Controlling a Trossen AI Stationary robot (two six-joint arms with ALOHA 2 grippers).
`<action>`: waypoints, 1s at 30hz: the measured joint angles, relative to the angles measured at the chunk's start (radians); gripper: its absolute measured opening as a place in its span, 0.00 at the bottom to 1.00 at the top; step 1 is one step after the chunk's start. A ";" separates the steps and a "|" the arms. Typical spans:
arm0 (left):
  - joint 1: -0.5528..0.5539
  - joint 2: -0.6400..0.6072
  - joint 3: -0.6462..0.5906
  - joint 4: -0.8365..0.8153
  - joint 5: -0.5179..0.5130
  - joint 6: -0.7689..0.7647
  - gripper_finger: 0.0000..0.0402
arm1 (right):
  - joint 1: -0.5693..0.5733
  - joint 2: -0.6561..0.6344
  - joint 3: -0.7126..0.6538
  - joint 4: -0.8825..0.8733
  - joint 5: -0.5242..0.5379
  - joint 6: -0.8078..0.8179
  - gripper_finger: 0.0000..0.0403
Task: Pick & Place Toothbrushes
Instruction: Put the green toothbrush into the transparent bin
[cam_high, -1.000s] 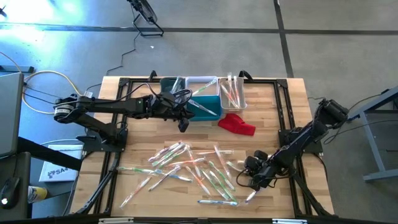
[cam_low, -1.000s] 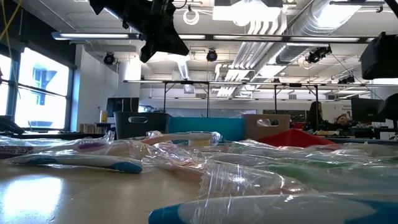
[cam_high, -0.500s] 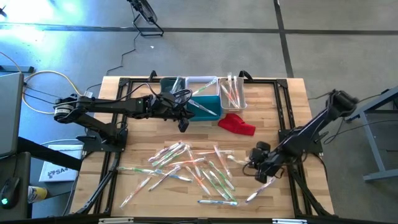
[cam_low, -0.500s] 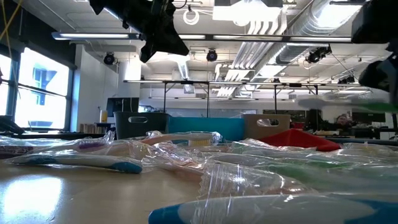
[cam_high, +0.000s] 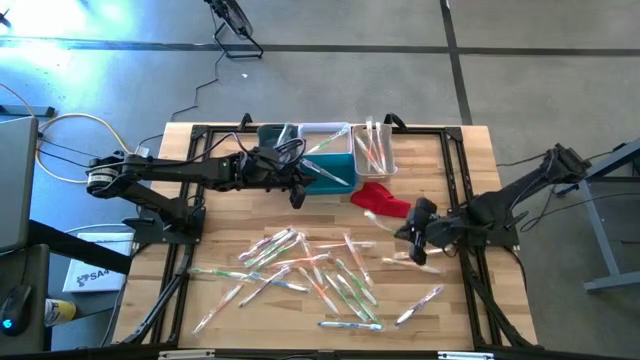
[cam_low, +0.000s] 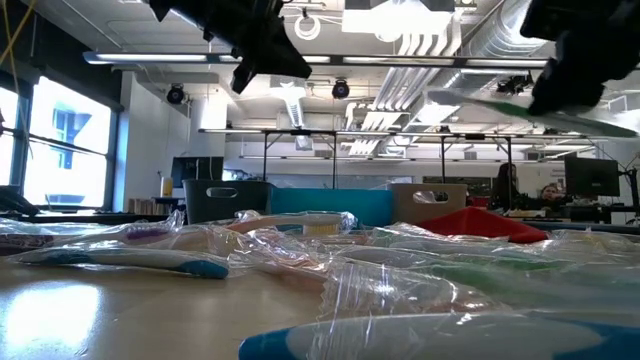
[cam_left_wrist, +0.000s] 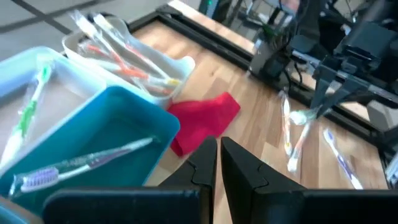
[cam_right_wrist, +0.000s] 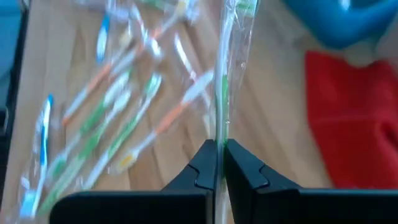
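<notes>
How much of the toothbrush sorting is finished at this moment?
Done: several wrapped toothbrushes already lie in the small bins, orange-handled ones in the clear bin. In hand: the right pincer is shut on a green-handled wrapped toothbrush, lifted above the table. Left: many wrapped toothbrushes on the wooden table.

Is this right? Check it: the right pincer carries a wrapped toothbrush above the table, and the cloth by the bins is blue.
One error: the cloth is red, as the high view shows. The right pincer does carry a wrapped toothbrush above the table, by the bins.
</notes>
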 joint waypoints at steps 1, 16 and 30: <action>0.000 0.000 0.000 0.006 -0.012 0.000 0.05 | -0.020 -0.009 0.000 0.016 0.002 -0.015 0.02; 0.130 0.000 0.000 0.000 -0.014 0.000 0.05 | -0.373 -0.030 0.002 0.373 -0.088 -0.341 0.02; 0.400 0.000 0.000 -0.002 0.152 0.029 0.05 | -0.749 0.119 0.002 0.772 -0.312 -0.459 0.02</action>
